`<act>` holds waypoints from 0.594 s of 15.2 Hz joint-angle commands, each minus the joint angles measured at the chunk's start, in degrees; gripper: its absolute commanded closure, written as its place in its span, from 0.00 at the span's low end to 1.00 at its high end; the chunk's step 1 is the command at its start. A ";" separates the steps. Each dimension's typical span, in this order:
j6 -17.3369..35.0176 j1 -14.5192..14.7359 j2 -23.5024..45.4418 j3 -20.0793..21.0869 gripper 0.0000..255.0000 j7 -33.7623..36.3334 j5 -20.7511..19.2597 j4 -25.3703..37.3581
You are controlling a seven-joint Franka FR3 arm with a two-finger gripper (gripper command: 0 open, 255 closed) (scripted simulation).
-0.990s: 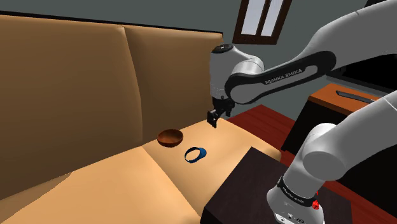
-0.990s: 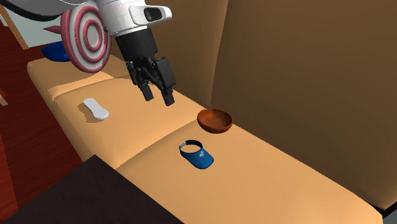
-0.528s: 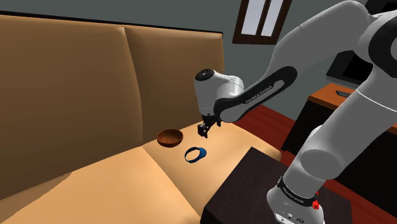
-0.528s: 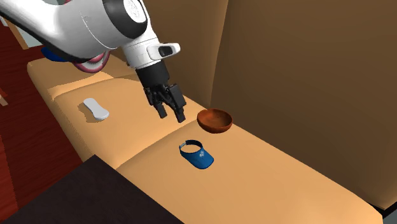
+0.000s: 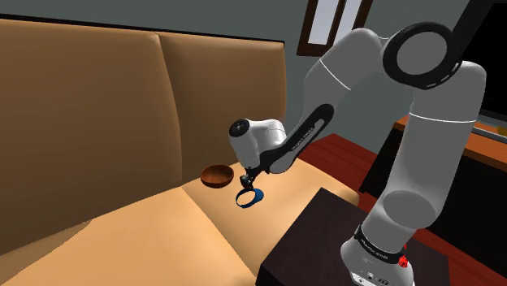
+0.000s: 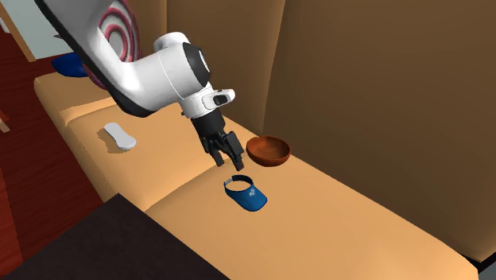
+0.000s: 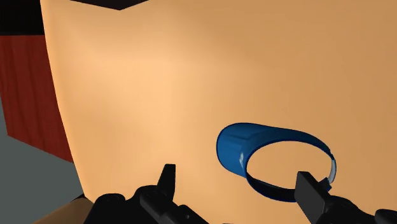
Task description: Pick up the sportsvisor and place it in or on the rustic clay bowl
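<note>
1. Tan sofa cushions fill the scene. The seat (image 5: 162,236) is the work surface, with the backrest rising behind it and red-brown floor beyond the far end.
2. The visor (image 5: 250,197) is blue and lies flat on the seat, band open upward, around the middle of the seat's depth and clear of the dark stand (image 5: 317,236). Lying free like this, its thin band is the part that can be pinched.
3. The bowl (image 5: 217,175) is brown and stands upright on the seat just beside the visor, toward the backrest. It is empty, and the carry to it will be short.
4. The gripper (image 6: 227,161) hangs just above the visor (image 6: 246,194), pointing down at the seat. It is a little to the second exterior view's left of the visor and apart from the bowl (image 6: 268,151). Its fingers are spread and hold nothing.
5. In the wrist view the gripper (image 7: 236,177) looks straight down on the visor (image 7: 238,143). The brim lies between the fingers, while the band's ring sits closer to one finger than the other. I judge this the approach before the grasp: the fingers are apart so that they can straddle the band.
6. The offset is the risk. Coming straight down, one finger may land on the band instead of beside it, so a small sideways correction looks needed.
7. A white object (image 6: 119,136) lies well apart on the next cushion, out of the way.
</note>
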 commanded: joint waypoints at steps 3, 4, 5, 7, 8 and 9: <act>-0.52 2.29 10.78 -2.71 0.00 7.16 -7.74 6.61; -0.70 2.91 13.29 -3.48 0.00 8.49 -9.23 8.33; -0.90 3.53 15.76 -4.25 0.00 9.69 -10.58 10.09; -0.64 4.09 18.68 -5.38 0.00 11.03 -12.31 11.94; -0.20 4.03 19.24 -5.73 0.00 11.34 -12.87 12.05; 0.24 3.96 19.81 -6.08 0.00 11.64 -13.43 12.17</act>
